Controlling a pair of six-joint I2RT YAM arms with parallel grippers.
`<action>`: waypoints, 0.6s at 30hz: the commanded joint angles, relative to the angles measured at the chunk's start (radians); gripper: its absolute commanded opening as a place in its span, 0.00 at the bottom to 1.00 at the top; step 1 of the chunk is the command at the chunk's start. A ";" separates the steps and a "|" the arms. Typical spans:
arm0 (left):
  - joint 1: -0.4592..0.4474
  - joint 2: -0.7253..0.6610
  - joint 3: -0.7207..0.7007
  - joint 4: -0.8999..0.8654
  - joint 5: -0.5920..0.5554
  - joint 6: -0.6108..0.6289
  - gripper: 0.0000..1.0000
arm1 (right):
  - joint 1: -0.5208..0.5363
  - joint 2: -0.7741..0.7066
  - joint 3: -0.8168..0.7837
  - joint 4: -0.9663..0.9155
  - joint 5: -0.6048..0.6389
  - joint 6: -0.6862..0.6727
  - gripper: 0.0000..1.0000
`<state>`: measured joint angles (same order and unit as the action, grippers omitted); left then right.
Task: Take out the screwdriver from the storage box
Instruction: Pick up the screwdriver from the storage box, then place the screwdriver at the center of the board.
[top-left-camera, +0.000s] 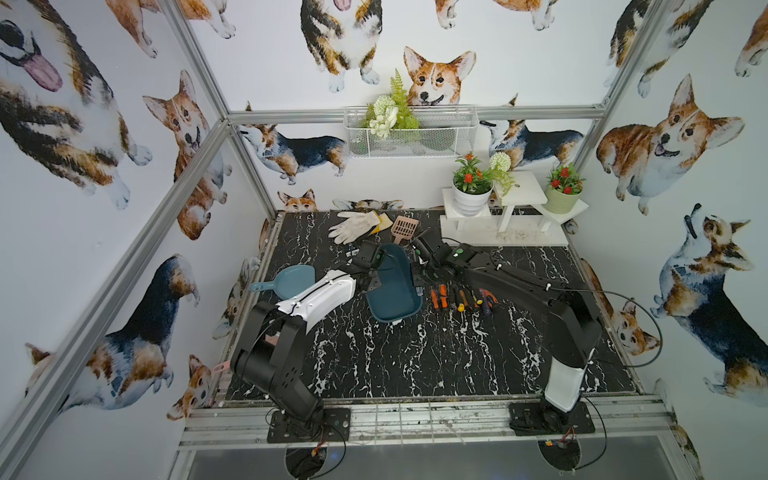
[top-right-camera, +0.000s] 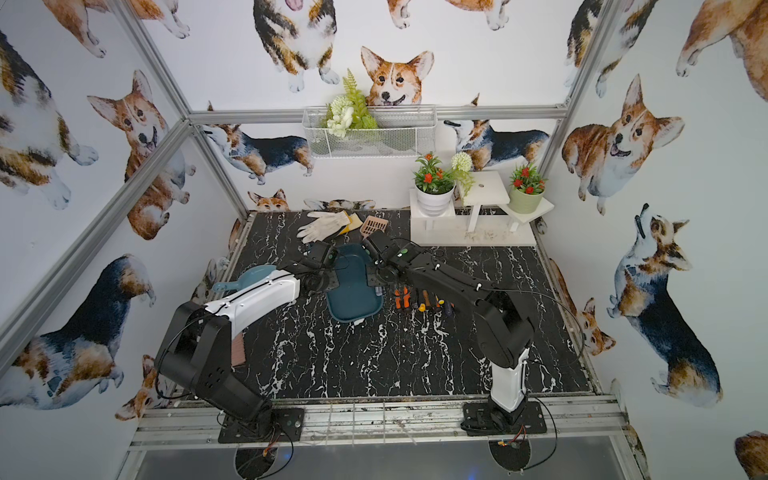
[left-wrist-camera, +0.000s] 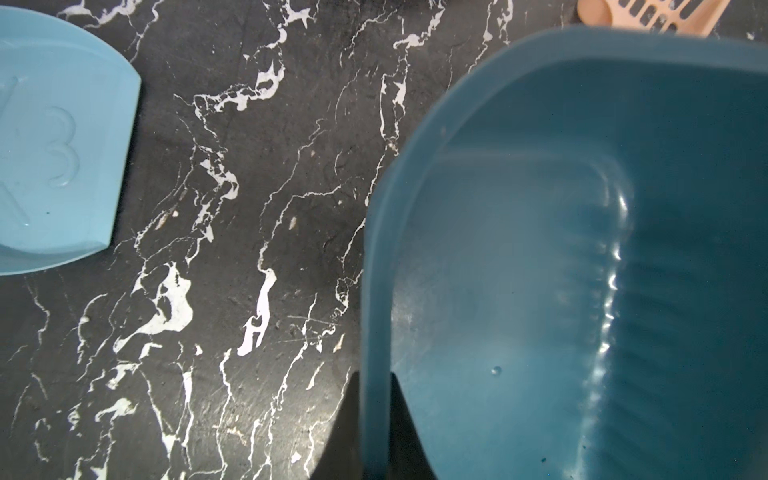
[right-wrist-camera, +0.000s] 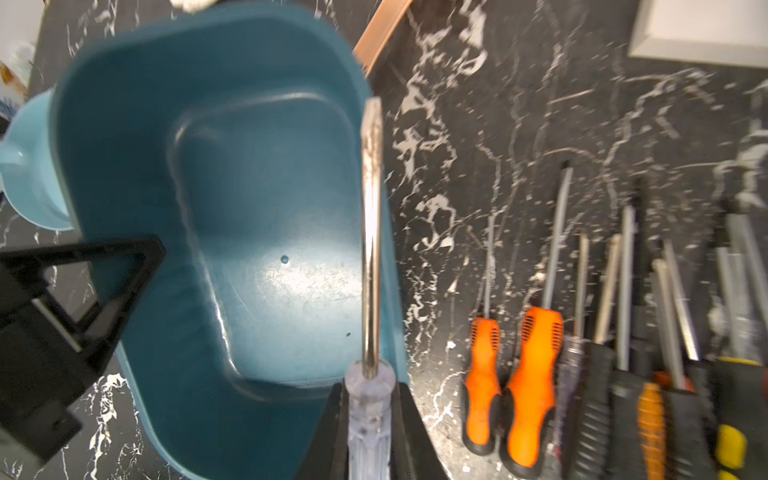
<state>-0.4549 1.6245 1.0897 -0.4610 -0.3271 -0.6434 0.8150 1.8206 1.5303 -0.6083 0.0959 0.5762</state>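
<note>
Both arms reached in from the near edge of the black, white-veined marble-look tabletop (top-left-camera: 395, 357). They met at the shallow dark teal plastic storage box (top-left-camera: 395, 309) with rounded corners, which lay mid-table. The left arm's white forearm angled inward. The left gripper (left-wrist-camera: 376, 415) was pinched on the box's raised rim, one black finger on each side of it. The right arm stretched low across from the other side. The right gripper (right-wrist-camera: 370, 428) was clamped on the clear handle of a screwdriver (right-wrist-camera: 371, 232). Its bright chrome shaft ran above the box's long rim on the right-arm side, flat tip pointing away from the wrist.

Only the right wrist view showed that grip; in both top views the wrist hid the tool. That view also showed the box's smooth, glossy floor. Near the box lay a row of orange-, black- and yellow-handled screwdrivers (top-left-camera: 461, 297), side by side. The left wrist view alone showed raised moulded figures on a light blue plastic scoop (left-wrist-camera: 54, 145).
</note>
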 joint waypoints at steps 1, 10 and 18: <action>0.001 0.001 0.001 -0.004 -0.008 0.007 0.00 | -0.022 -0.055 -0.020 -0.031 0.004 -0.027 0.00; 0.002 0.004 0.006 0.001 -0.003 0.011 0.00 | -0.107 -0.134 -0.063 -0.138 0.023 -0.095 0.00; 0.002 -0.006 -0.003 0.002 0.001 0.010 0.00 | -0.182 -0.144 -0.111 -0.208 0.007 -0.169 0.00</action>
<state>-0.4549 1.6257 1.0897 -0.4629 -0.3267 -0.6430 0.6502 1.6844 1.4284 -0.7639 0.1040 0.4538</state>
